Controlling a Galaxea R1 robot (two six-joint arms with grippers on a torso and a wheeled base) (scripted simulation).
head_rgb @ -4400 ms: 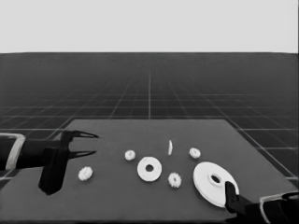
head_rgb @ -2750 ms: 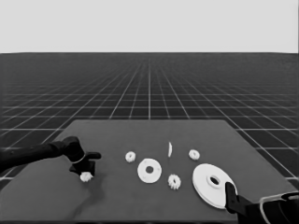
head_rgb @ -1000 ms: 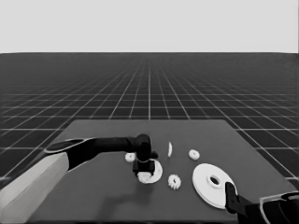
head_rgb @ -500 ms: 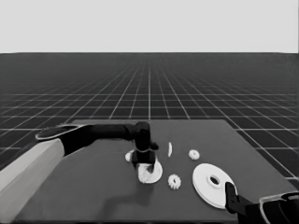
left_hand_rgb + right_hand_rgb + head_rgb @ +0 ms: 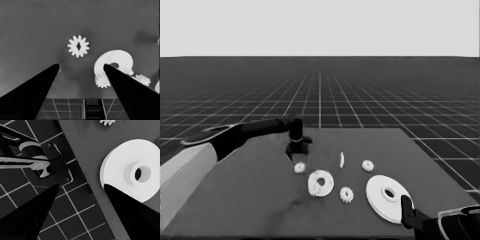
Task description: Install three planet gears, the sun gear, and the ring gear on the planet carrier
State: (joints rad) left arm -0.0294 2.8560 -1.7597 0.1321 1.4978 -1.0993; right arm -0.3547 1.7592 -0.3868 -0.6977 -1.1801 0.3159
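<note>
Your left hand (image 5: 296, 152) hangs wide and empty just behind a planet gear (image 5: 300, 167); that gear lies between hand and planet carrier (image 5: 321, 182).

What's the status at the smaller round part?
Left pincer open, empty, above a loose gear. One gear on smaller round part. Right pincer parked by larger round part.

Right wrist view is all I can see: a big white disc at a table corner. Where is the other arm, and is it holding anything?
Observer: The left gripper hovers open over the table, near a loose small gear, holding nothing.
Operator: Is there a gear on the smaller disc yet?
Observer: One gear lies against the smaller round part's rim; whether it is seated, I cannot tell.
</note>
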